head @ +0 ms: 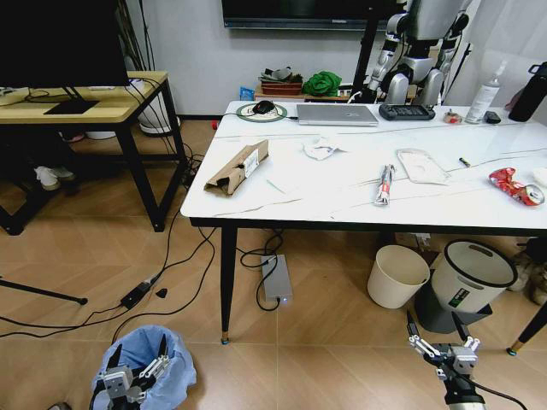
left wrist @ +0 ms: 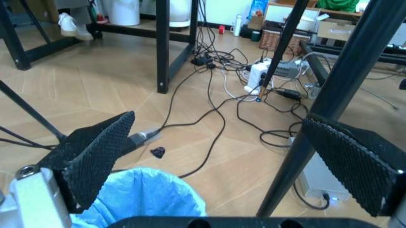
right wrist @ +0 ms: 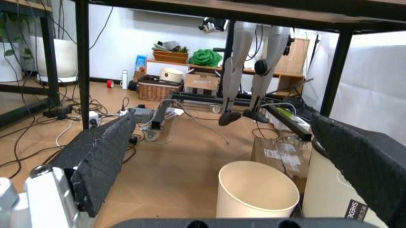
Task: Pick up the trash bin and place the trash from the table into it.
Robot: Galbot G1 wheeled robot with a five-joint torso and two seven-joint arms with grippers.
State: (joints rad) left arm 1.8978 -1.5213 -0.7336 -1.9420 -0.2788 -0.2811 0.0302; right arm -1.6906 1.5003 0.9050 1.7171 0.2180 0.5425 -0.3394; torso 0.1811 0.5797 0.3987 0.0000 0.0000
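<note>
Several pieces of trash are spread over the white marble-look surface (head: pixel 282 201): a brown cardboard piece (head: pixel 238 167) near its left edge, lying with its long axis running from the front-left toward the back, crumpled white paper (head: pixel 323 149) toward the middle, a clear wrapper (head: pixel 421 165) further right, and a crushed red can (head: pixel 515 185) at the right edge. A closed laptop (head: pixel 337 114) is set along the back edge. A wood-look floor with tangled cables is seen below. The trash bin (head: pixel 147 366) stands upright on the floor, before the front-left corner. The left gripper (head: pixel 130 376) is held directly over its rim, fingers spread apart. The right gripper (head: pixel 444 349), fingers also spread, is held low near a cream bin (head: pixel 397 275). No writing can be read fully.
</note>
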